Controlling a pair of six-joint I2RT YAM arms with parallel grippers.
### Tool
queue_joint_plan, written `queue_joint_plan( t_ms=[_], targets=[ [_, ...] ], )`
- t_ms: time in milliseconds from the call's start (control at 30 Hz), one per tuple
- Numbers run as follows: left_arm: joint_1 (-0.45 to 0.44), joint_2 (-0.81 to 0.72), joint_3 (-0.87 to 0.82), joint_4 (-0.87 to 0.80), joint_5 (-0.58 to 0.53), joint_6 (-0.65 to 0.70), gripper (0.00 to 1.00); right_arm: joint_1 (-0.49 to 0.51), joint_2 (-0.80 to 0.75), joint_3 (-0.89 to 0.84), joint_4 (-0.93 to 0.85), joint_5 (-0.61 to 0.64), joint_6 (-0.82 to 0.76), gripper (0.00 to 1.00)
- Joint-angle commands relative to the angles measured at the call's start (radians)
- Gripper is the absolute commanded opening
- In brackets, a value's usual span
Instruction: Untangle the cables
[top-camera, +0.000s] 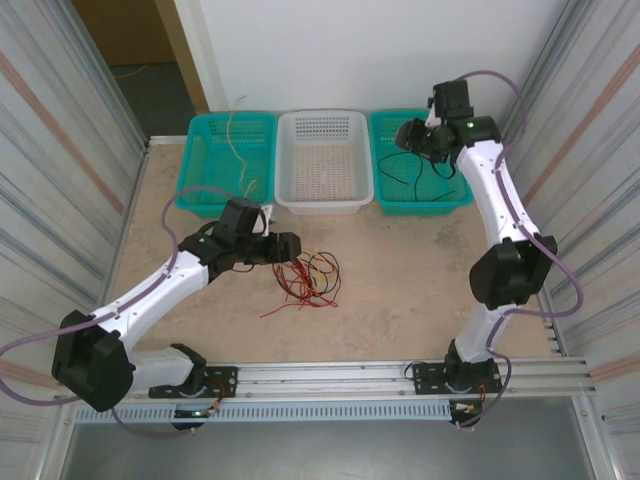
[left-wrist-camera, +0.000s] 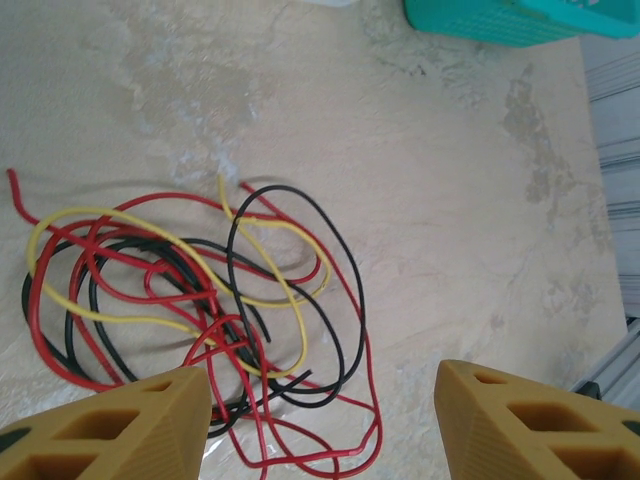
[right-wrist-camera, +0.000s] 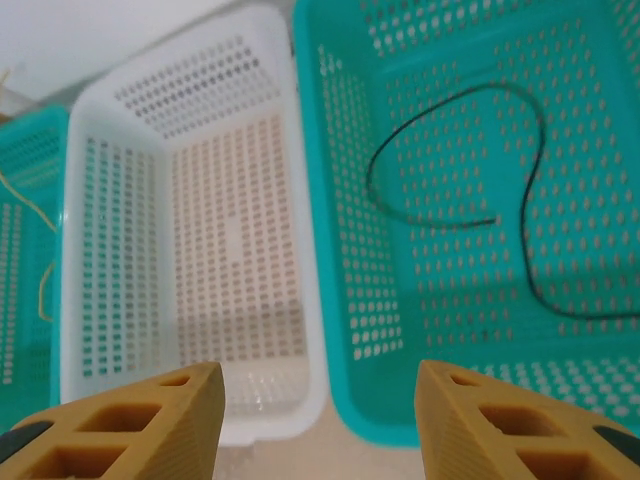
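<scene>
Claw check: holding the left claw (left-wrist-camera: 322, 400) wide open just above the tangled cables (left-wrist-camera: 215, 320) on the tabletop (left-wrist-camera: 450, 150) (lining up a pick, probably); poising the right claw (right-wrist-camera: 318, 400), likewise open and empty, over the teal basket (right-wrist-camera: 340, 200) holding one black cable (right-wrist-camera: 450, 222).

Robot lab cell: corrugated metal walls (top-camera: 40, 150), aluminium rail (top-camera: 380, 374).
</scene>
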Motion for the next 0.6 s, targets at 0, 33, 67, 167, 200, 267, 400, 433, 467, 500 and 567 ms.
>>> queue_joint_plan(
  t_ms=[0, 33, 67, 167, 200, 267, 400, 433, 467, 500, 567],
  targets=[
    [0.011, 0.026, 0.034, -0.030, 0.029, -0.004, 0.61, 0.117, -0.167, -0.150, 0.008, 0.064, 0.064, 0.53],
    [0.011, 0.033, 0.026, -0.021, 0.029, -0.007, 0.61, 0.163, -0.211, -0.215, 0.021, 0.085, 0.083, 0.53],
    [0.012, 0.041, 0.017, -0.010, 0.025, -0.014, 0.61, 0.207, -0.251, -0.271, 0.030, 0.110, 0.101, 0.54],
    [0.019, 0.084, 0.016, 0.000, 0.038, -0.034, 0.58, 0.375, -0.374, -0.467, 0.065, 0.200, 0.155, 0.58],
    [0.021, 0.098, 0.021, -0.004, 0.055, -0.034, 0.56, 0.422, -0.417, -0.537, 0.075, 0.229, 0.183, 0.60],
    [0.020, 0.102, 0.014, 0.004, 0.072, -0.023, 0.55, 0.500, -0.470, -0.664, 0.112, 0.238, 0.243, 0.62],
    [0.024, 0.068, -0.041, -0.002, 0.044, -0.003, 0.56, 0.603, -0.498, -0.820, 0.173, 0.222, 0.343, 0.62],
    [0.024, 0.059, -0.052, -0.008, 0.037, -0.003, 0.56, 0.619, -0.488, -0.829, 0.178, 0.215, 0.356, 0.62],
    [0.026, 0.052, -0.069, -0.013, 0.030, -0.008, 0.56, 0.631, -0.470, -0.834, 0.184, 0.201, 0.366, 0.60],
    [0.028, 0.045, -0.082, -0.016, 0.024, -0.016, 0.56, 0.640, -0.446, -0.833, 0.191, 0.185, 0.376, 0.58],
    [0.032, 0.030, -0.104, -0.016, 0.021, -0.035, 0.55, 0.651, -0.390, -0.826, 0.202, 0.166, 0.409, 0.54]
  ],
)
